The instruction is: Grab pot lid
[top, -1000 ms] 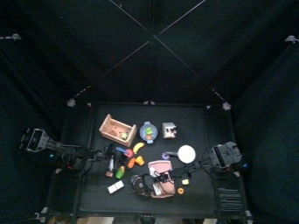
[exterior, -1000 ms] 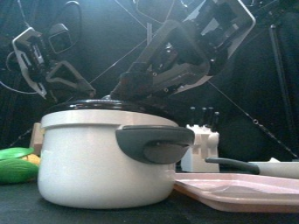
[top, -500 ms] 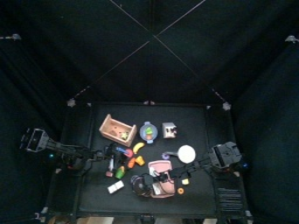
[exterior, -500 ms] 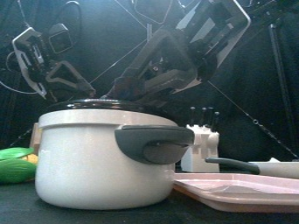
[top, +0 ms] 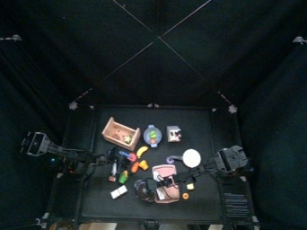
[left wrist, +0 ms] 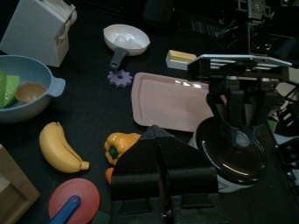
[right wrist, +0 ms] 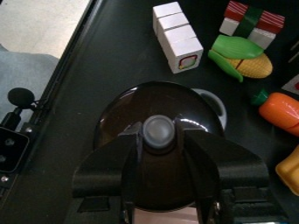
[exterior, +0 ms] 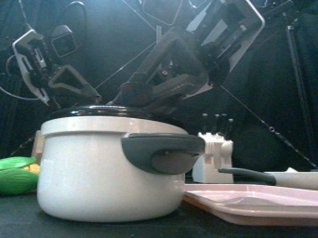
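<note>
**Right pincer set on the lid knob; lid seated on pot**

The dark round pot lid (right wrist: 158, 131) sits flat on the cream-white pot (exterior: 106, 167), at the front of the black surface (right wrist: 117, 61). Its grey knob (right wrist: 159, 132) stands at the centre, the obvious hold for lifting. The right pincer (right wrist: 159, 140) comes down from above, its jaws one on each side of the knob and appearing clenched against it, so the lift can go straight up. No gap shows under the lid in the front view. The left pincer (left wrist: 163, 179) hovers nearby, clear of the pot; its jaws are shut. A pink tray (exterior: 255, 200) lies just beside the pot.
</note>
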Available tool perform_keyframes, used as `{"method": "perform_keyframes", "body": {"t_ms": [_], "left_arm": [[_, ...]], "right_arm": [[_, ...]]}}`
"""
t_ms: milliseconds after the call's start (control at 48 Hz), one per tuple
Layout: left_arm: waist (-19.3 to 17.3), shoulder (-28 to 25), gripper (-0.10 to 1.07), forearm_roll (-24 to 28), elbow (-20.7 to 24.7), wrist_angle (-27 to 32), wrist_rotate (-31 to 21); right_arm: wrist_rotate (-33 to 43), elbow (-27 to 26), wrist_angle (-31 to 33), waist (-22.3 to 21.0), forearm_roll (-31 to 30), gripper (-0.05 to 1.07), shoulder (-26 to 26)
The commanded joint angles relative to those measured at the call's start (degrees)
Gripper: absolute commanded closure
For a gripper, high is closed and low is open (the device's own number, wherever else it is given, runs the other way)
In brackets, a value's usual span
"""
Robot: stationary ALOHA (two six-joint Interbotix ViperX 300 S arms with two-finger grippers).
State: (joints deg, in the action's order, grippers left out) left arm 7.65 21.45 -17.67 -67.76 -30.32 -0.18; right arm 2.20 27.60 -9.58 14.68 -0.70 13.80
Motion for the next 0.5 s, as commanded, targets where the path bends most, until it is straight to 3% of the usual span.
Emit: {"method": "perform_keyframes", "body": {"t_ms": [0, 479], "left_arm": [[0.1, -0.1, 1.0, -0.1, 0.6, -0.4, 0.0], [0.1, -0.1, 1.0, -0.1, 0.6, -0.4, -0.1]], "right_arm": [[-0.1, -1.1, -0.3, -0.4, -0.1, 0.34, -2.6], [-0.1, -1.1, -0.2, -0.4, 0.1, 0.34, -3.3]]}}
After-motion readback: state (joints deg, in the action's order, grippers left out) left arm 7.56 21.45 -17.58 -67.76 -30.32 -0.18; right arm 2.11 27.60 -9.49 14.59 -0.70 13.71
